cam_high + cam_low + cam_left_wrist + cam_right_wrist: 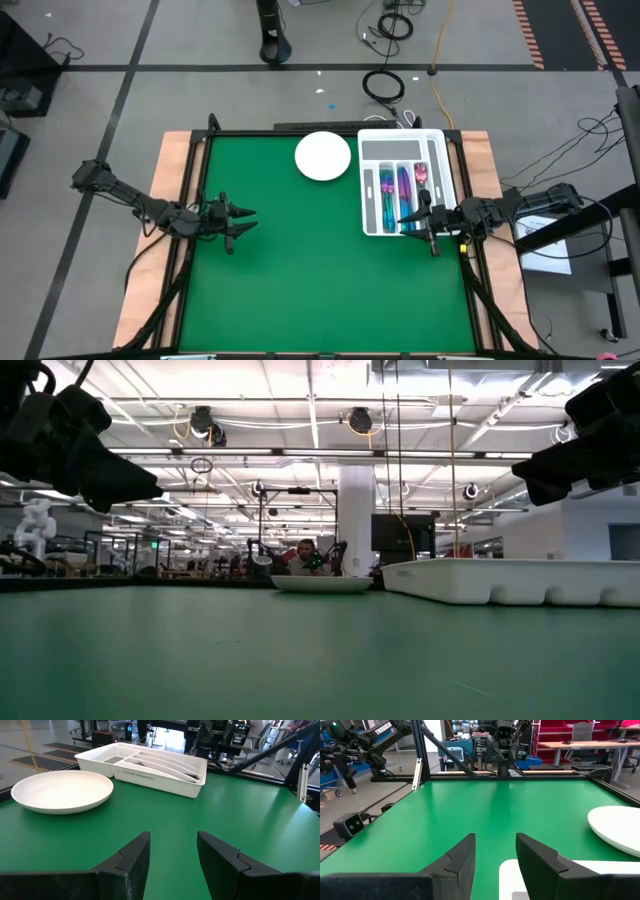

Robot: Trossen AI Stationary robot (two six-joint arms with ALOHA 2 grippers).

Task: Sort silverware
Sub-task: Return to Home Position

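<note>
The iridescent silverware [402, 187] lies in the long slots of the white slotted tray [405, 180] at the table's far right. My left gripper [250, 218] is open and empty above the green mat at the left. My right gripper [408, 219] is open and empty above the tray's near end; in the right wrist view [495, 852] its fingers stand over the tray's corner [512, 877]. The tray also shows in the left wrist view [145, 765], where the silverware is hidden by its walls.
A white round plate [323, 156] rests on the mat to the left of the tray, near the far edge; it also shows in the left wrist view [62, 792]. The green mat [300, 270] lies bare between the arms and toward the near edge.
</note>
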